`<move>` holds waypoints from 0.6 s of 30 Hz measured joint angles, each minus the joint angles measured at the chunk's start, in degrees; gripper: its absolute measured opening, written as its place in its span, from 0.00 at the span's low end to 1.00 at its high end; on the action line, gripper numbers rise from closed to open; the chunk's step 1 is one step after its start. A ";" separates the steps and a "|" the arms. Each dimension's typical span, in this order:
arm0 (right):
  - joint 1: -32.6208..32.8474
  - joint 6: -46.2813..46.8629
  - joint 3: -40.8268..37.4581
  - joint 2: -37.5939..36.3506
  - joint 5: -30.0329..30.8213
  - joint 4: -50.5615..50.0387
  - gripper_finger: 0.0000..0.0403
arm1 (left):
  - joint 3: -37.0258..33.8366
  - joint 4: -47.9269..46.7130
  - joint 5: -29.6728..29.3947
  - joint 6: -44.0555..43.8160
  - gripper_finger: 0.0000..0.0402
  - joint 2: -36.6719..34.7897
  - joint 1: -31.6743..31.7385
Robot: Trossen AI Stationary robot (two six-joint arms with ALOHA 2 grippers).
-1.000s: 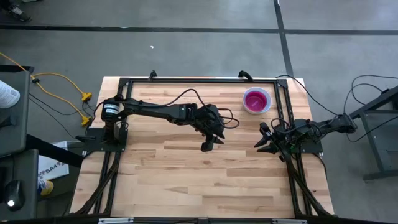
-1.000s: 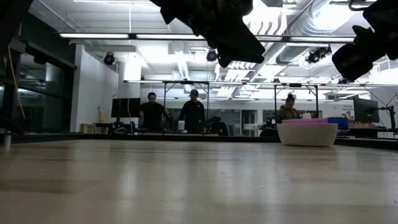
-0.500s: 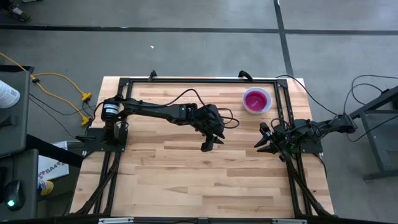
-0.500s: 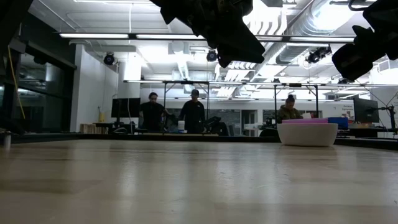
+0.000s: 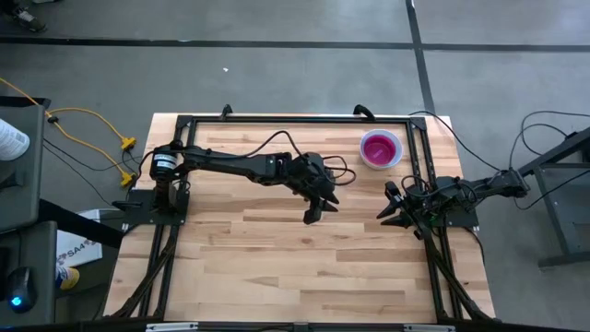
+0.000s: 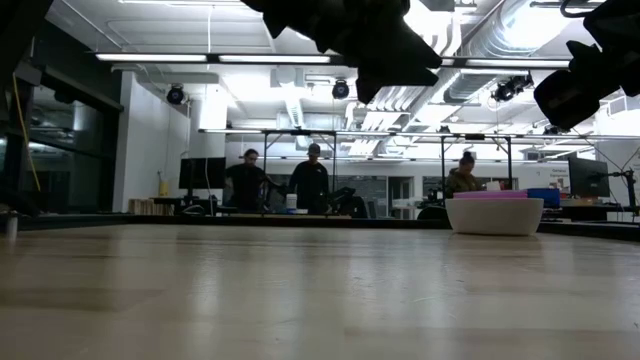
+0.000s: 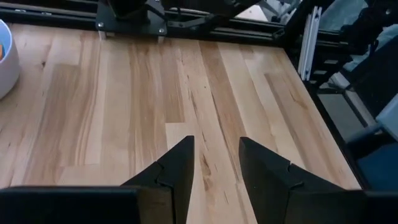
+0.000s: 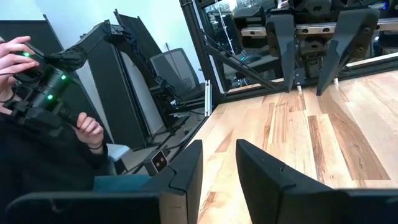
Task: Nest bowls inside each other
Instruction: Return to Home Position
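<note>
A stack of nested bowls (image 5: 381,149) stands on its base at the table's far right. Its outer bowl is white and the inner one on top is purple-magenta. The low view shows the stack (image 6: 494,215) as a white wall with a pink rim. The left wrist view catches only the edge of the white wall (image 7: 6,59). My left gripper (image 5: 320,207) hangs open above the middle of the table, left of and nearer than the stack, with nothing between its fingers (image 7: 216,168). My right gripper (image 5: 385,203) hangs open and empty at the table's right edge (image 8: 217,162).
A black metal frame (image 5: 295,119) runs along the table's far edge and both sides. Bare wood (image 5: 277,267) spreads over the near half. A seated person (image 8: 37,112) holding a controller shows beyond the table's edge. Other people (image 6: 310,185) stand far off in the room.
My left gripper has turned a little at the wrist, and its fingertips have swung slightly up and toward the table's right edge. It has kept its place and stayed open. The bowls have not moved.
</note>
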 joint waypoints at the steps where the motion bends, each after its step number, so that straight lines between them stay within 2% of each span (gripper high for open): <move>1: -0.01 -0.01 0.00 0.00 0.00 0.00 0.23 | 0.00 0.06 0.00 -0.01 0.32 0.00 0.00; 5: -0.02 -0.02 0.00 0.00 0.00 0.00 0.23 | -0.97 -0.01 -0.16 -0.10 0.32 -1.36 0.00; 7: -0.02 0.00 0.00 0.00 0.00 0.00 0.23 | -3.82 3.85 -0.12 -0.02 0.32 -3.64 0.00; 15: 0.00 0.00 0.00 0.67 -0.04 0.46 0.23 | -25.44 20.03 -0.27 0.04 0.32 -18.21 0.83; 18: 0.00 -0.02 0.00 0.90 0.00 0.52 0.23 | -31.65 22.44 -0.23 0.00 0.32 -23.24 0.79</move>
